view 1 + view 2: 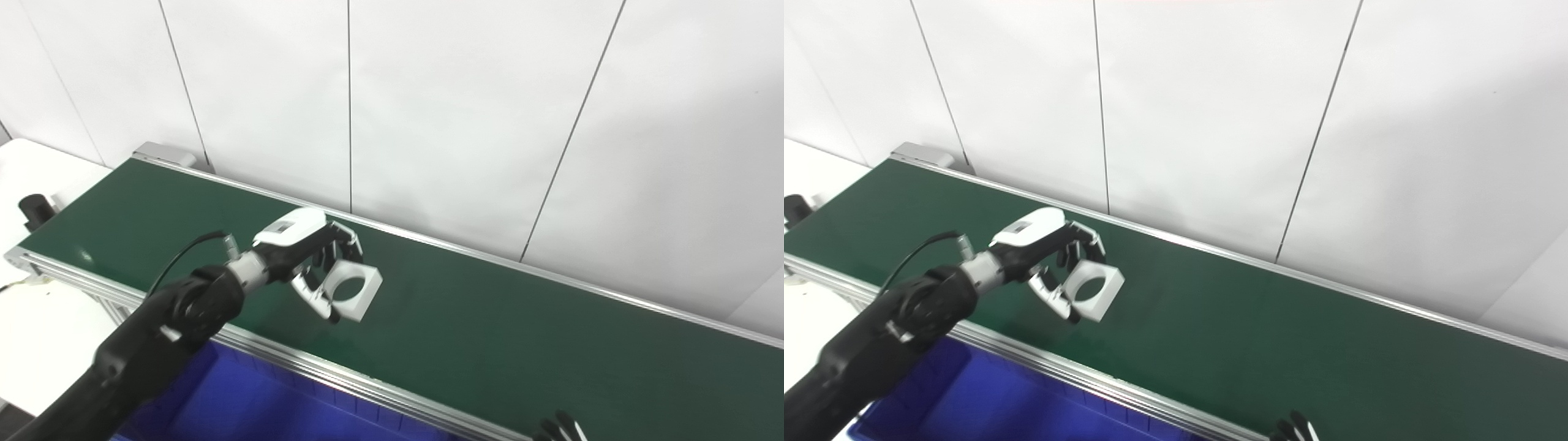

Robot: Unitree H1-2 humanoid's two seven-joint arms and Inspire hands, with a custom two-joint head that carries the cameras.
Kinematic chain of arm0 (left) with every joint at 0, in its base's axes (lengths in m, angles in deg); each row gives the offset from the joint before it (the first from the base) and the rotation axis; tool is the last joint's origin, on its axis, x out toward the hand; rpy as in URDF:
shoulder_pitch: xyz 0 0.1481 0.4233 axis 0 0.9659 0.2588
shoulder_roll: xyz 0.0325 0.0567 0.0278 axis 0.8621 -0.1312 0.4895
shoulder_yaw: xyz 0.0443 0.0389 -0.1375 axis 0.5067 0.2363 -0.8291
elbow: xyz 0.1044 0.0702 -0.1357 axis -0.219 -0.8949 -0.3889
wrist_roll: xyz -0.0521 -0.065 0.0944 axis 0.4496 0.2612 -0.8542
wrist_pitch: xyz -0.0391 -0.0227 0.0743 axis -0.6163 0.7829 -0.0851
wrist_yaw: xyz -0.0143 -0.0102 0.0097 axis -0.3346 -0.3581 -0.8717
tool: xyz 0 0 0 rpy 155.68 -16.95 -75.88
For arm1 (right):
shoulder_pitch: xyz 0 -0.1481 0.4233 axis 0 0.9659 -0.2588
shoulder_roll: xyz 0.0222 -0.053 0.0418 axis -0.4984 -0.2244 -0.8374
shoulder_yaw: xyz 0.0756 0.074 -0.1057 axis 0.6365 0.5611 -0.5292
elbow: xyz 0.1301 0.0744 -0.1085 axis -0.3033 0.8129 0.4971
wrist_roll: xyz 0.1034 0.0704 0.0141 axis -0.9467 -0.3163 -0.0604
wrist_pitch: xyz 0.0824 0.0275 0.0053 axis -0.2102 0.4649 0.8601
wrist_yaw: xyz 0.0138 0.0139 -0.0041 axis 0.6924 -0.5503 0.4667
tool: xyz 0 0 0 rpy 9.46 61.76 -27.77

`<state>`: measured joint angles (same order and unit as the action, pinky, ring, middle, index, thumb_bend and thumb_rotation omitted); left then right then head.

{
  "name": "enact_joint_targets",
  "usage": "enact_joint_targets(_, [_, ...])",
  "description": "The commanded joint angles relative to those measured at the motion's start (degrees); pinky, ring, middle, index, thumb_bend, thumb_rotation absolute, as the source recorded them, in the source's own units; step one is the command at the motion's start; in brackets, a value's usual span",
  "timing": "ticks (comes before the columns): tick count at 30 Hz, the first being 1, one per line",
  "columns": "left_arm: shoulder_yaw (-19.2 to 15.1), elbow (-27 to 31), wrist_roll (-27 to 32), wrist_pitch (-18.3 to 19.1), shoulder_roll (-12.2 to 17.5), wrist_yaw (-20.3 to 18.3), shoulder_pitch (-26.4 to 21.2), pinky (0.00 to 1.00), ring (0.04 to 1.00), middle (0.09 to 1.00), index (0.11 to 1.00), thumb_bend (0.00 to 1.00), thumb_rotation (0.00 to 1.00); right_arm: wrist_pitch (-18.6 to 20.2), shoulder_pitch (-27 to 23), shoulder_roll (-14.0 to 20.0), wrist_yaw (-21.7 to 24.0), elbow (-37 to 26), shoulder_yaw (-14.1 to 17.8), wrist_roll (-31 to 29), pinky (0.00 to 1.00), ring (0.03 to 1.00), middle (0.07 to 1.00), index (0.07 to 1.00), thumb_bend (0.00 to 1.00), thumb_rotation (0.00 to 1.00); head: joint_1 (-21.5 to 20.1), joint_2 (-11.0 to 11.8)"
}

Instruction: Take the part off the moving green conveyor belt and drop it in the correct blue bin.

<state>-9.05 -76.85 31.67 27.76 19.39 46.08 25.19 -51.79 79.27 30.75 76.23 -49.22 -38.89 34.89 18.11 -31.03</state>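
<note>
Left hand [312, 257] clamped on white ring-holed part [352, 288], above green belt [490, 318]

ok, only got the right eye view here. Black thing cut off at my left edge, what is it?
Observer: The left eye view shows it whole: a short black cylinder against the white table, beside the left end of the belt.
Operator: Does the belt frame end there? Mine runs out of picture.
Observer: Yes. The frame's near left corner is in view, well left of the left hand holding the white part.
Operator: Anything by that corner?
Observer: What looks like a thin cable runs just below it.
</note>
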Motion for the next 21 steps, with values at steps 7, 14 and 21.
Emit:
enact_joint_targets(7, [-5.49, 12.0, 2.75, 3.32, 1.32, -1.79, 4.06, 0.37, 0.405, 0.462, 0.519, 0.5, 0.0, -1.44, -0.15, 0.17, 0.66, -3.19, 0.04, -0.73, 0.77, 0.833, 0.873, 0.939, 0.66, 0.49, 0.96, -2.1])
enact_joint_targets(14, [-7.64, 19.77, 3.02, 7.4, 1.15, -4.32, 9.36, 0.38, 0.412, 0.463, 0.521, 0.5, 0.0, -0.54, -0.15, 0.67, 1.06, -4.16, 0.46, -1.08, 0.78, 0.835, 0.876, 0.943, 0.65, 0.5, 2.34, -4.41])
enact_joint_targets(21, [-8.98, 24.68, 3.66, 10.11, 0.81, -6.27, 13.26, 0.38, 0.41, 0.471, 0.521, 0.5, 0.0, 1.47, 0.24, 1.4, 1.73, -6.94, 0.95, -2.15, 0.79, 0.841, 0.882, 0.947, 0.64, 0.51, 4.61, -8.94])
